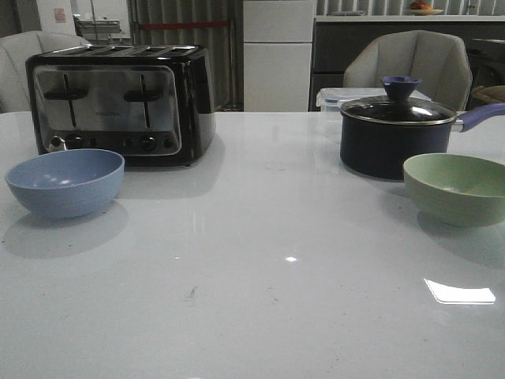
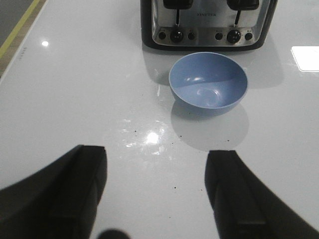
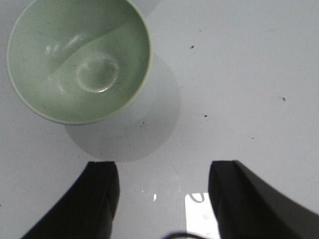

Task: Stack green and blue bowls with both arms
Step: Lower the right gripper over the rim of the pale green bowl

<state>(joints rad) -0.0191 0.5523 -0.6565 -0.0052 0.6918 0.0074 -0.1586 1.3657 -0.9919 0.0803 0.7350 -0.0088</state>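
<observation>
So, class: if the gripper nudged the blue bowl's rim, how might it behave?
The blue bowl looks thin, matte and plastic-like, so probably light and stiff. The table is glossy, so it would likely slide. Its narrow base and rounded sides suggest it might rock or tip.

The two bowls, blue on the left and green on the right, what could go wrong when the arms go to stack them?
The blue bowl sits close in front of the toaster, so the open left gripper may bump it. The green bowl sits just in front of the dark pot, below its handle, so the open right gripper could catch that. On the glossy table either bowl might slide.
</observation>
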